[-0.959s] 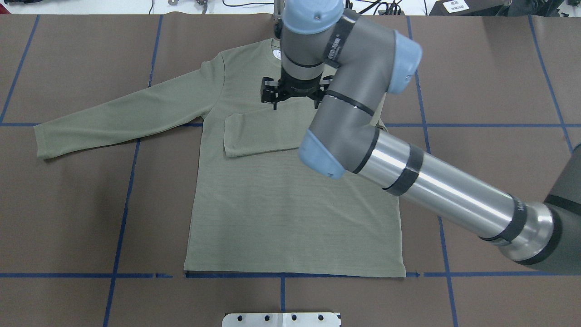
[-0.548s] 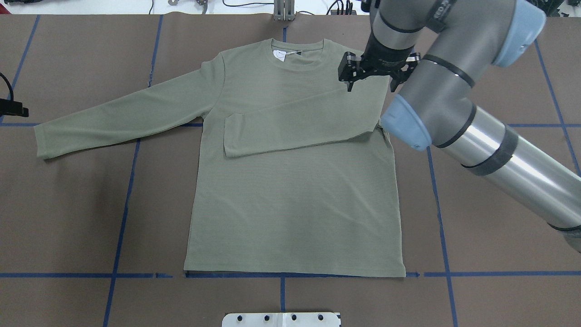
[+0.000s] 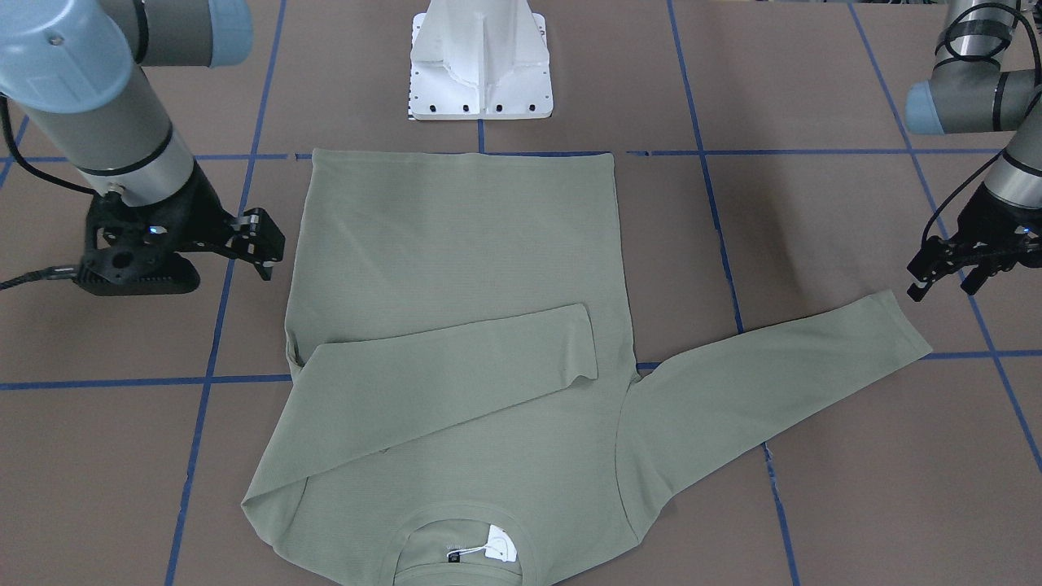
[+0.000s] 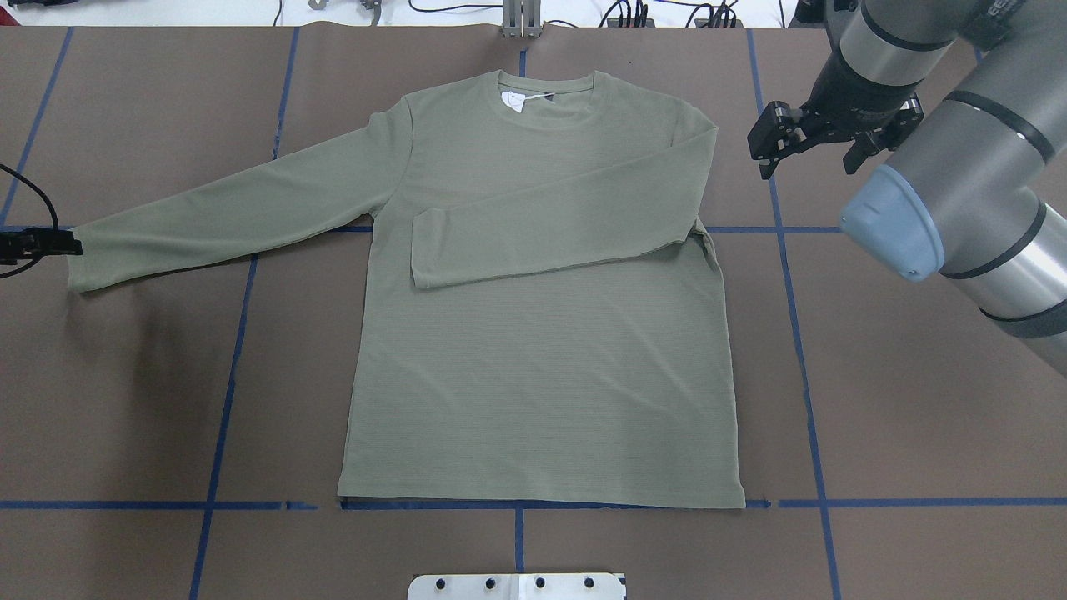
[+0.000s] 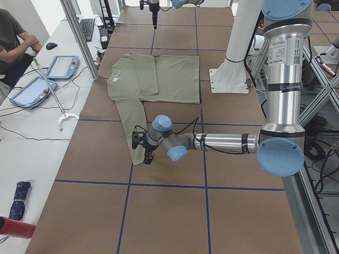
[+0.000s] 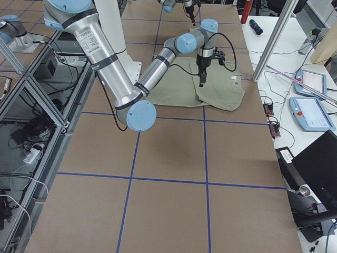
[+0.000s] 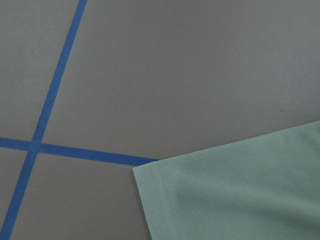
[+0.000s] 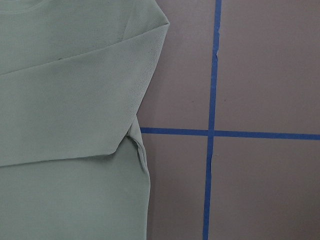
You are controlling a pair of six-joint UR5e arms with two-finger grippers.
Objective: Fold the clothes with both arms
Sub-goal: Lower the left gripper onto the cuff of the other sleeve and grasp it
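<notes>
Left tool [image 3: 943,286] hovered at the worktop's [image 4: 875,400] left edge, jaws apart, gripping nothing, just beside the cuff of the outstretched left sleeve [image 4: 225,208]. The cuff lay flat near a blue tape line [image 4: 225,417]. Green shirt [image 4: 533,375] lay flat at mid worktop, collar far, hem near, white neck tag [image 4: 513,102] showing. Right sleeve [image 4: 558,221] lay folded across the chest, cuff pointing left. Right tool [image 4: 808,170] hung off the shirt's right shoulder, above bare worktop, jaws wide apart, empty, not touching the cloth.
</notes>
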